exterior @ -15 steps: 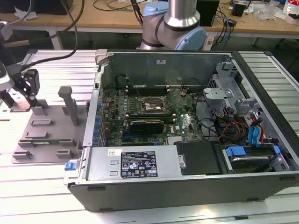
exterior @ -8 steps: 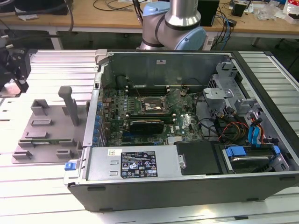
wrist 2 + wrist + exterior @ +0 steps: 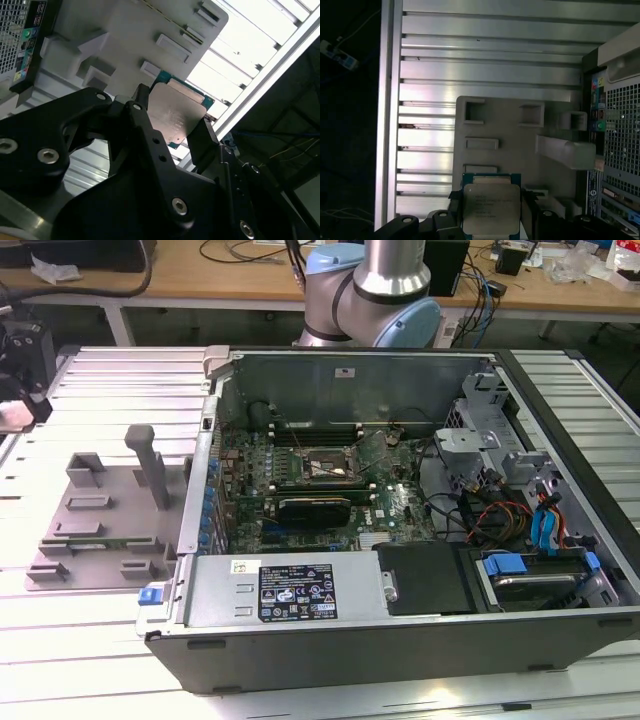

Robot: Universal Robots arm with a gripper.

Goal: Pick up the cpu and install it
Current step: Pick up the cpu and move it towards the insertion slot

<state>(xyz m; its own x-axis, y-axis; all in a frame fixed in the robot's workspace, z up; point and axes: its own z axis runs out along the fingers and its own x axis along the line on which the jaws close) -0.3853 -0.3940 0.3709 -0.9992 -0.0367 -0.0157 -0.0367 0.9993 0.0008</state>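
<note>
One end effector point(image 3: 174, 115) grips the square, silvery cpu point(image 3: 490, 210).

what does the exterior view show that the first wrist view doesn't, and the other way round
Exterior view: the motherboard inside the open computer case, its silvery socket frame, and the arm behind the case.
First wrist view: the cpu held between the fingers of the gripper, silver top facing the camera.
Shared: the grey tray with upright posts, the slatted metal table, and part of the computer case.
</note>
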